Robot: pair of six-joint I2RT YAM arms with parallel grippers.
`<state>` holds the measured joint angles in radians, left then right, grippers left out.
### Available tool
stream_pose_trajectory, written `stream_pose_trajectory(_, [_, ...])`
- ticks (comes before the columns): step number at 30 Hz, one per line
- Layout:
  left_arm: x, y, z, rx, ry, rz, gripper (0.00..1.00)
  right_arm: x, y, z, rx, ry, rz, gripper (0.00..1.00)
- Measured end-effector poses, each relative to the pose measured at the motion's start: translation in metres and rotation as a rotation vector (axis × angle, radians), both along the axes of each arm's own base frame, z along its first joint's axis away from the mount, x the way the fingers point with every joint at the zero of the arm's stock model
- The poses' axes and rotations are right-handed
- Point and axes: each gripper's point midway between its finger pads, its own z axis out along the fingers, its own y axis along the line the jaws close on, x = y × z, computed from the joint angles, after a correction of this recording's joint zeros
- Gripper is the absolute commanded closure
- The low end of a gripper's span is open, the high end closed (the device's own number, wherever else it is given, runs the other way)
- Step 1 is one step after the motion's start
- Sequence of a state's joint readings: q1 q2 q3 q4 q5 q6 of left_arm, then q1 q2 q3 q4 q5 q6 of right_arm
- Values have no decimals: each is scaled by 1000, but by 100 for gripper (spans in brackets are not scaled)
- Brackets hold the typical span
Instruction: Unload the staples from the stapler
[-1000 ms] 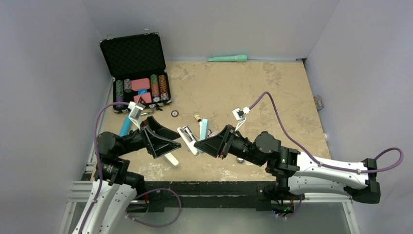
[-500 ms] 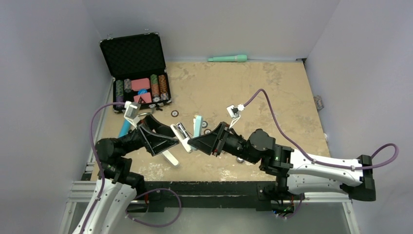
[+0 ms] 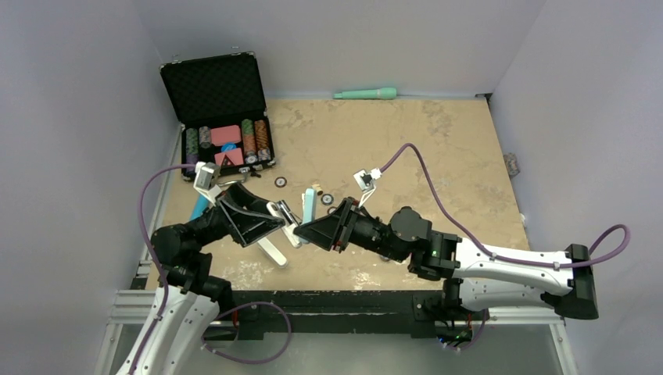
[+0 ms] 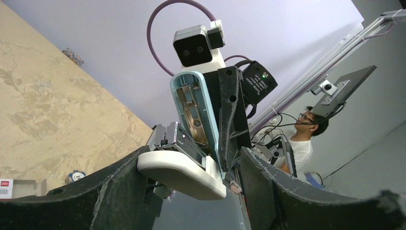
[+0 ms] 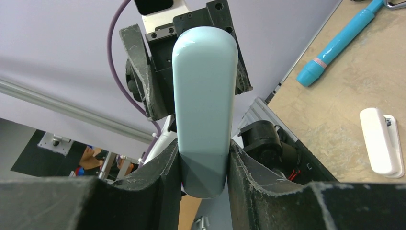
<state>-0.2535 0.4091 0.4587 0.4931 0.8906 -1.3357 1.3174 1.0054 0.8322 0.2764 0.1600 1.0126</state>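
The stapler is held in the air over the near left of the table, swung open. Its light blue top cover (image 3: pixel 310 205) stands up, and its white base (image 3: pixel 286 226) with the metal staple magazine (image 4: pixel 174 139) points left. My right gripper (image 5: pixel 205 178) is shut on the blue cover (image 5: pixel 205 96), also seen in the top view (image 3: pixel 311 231). My left gripper (image 4: pixel 191 196) is open, with its fingers on either side of the white base (image 4: pixel 182 173). The base's end rests against the left finger (image 4: pixel 115 191), and the other finger stands apart. The left gripper meets the stapler from the left (image 3: pixel 270 223).
An open black case (image 3: pixel 219 117) of poker chips stands at the back left. A blue pen (image 3: pixel 202 205) and a white flat piece (image 3: pixel 274 251) lie under the left gripper. Loose chips (image 3: pixel 280 182) lie mid-table, and a teal marker (image 3: pixel 366 94) by the back wall.
The right arm has carried the stapler to the left, and the left gripper has risen a little, still around the white base.
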Motion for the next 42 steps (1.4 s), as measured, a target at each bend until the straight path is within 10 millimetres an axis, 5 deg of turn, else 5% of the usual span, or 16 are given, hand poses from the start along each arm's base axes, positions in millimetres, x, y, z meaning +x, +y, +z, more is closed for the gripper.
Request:
stream_pose_trajectory(9, [2, 0, -2, -11, 15, 2, 48, -1, 3, 4, 18, -10, 10, 100])
stream_pose_trajectory(18, [3, 1, -1, -28, 53, 2, 99, -3, 9, -1, 5, -32, 28, 100])
stream_pose_trajectory(22, [4, 1, -2, -29, 63, 11, 100, -3, 9, 0, 6, -33, 25, 100])
stream_pose_trajectory(23, [4, 1, -2, -28, 68, 13, 100, -3, 9, -1, 5, -32, 25, 94])
stream_pose_trajectory(27, [4, 2, -4, -14, 84, 20, 100, -3, 9, -3, 2, -30, 23, 39])
stream_pose_trajectory(29, [3, 2, -6, 3, 83, 27, 100, -2, 9, -4, 2, -22, 22, 28])
stream_pose_trajectory(42, [5, 4, -31, 188, 123, 91, 100, -2, -22, -27, 15, 52, -28, 22])
